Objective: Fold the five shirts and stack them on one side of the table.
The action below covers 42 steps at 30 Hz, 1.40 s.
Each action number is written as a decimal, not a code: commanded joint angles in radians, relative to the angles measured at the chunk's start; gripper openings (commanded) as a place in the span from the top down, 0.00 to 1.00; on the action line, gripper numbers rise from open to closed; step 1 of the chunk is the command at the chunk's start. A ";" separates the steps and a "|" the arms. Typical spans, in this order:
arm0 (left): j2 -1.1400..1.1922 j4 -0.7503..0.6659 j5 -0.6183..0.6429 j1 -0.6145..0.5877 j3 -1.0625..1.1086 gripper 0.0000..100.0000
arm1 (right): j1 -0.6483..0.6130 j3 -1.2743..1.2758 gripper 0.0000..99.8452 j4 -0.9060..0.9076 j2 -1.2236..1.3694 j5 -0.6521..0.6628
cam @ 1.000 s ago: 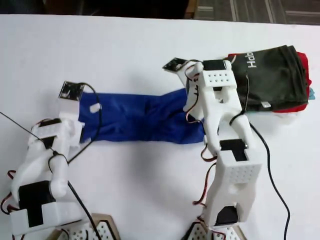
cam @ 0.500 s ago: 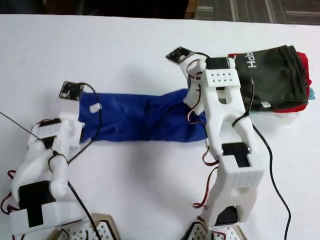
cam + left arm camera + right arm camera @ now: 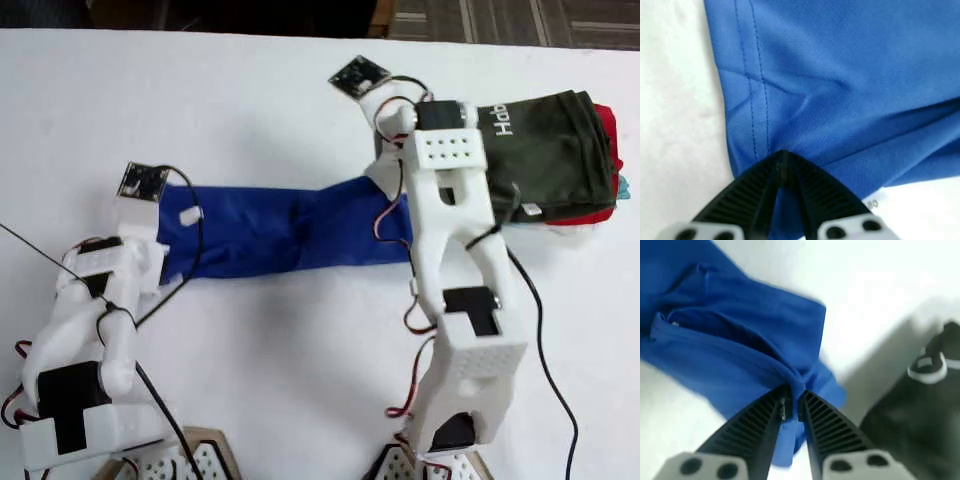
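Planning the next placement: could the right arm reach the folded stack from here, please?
Probably yes: the stack lies right beside the right gripper with nothing between, though its fingers are shut on the blue shirt.

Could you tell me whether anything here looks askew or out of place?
The blue shirt is a wrinkled strip, pinched at its ends by the left pincer and right pincer. In the stack, red and teal edges peek out unevenly.

White block lettering (image 3: 500, 117) stands sideways on the folded dark green fabric shirt (image 3: 550, 150) (one short word), and a small white tag (image 3: 871, 204) on the blue fabric shirt (image 3: 840, 75) bears marks too tiny to read.
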 commanded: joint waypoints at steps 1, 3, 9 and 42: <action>-0.021 -0.012 0.005 0.008 -0.001 0.98 | -0.013 -0.087 0.98 -0.053 0.073 -0.011; -0.021 -0.012 0.005 0.008 -0.001 0.98 | -0.018 -0.150 0.94 -0.048 0.137 -0.011; -0.021 -0.012 0.005 0.008 0.001 0.98 | -0.013 -0.377 0.78 0.024 0.266 -0.011; -0.117 0.269 0.012 -0.061 -0.131 0.98 | -0.412 -0.470 0.97 0.208 0.504 -0.273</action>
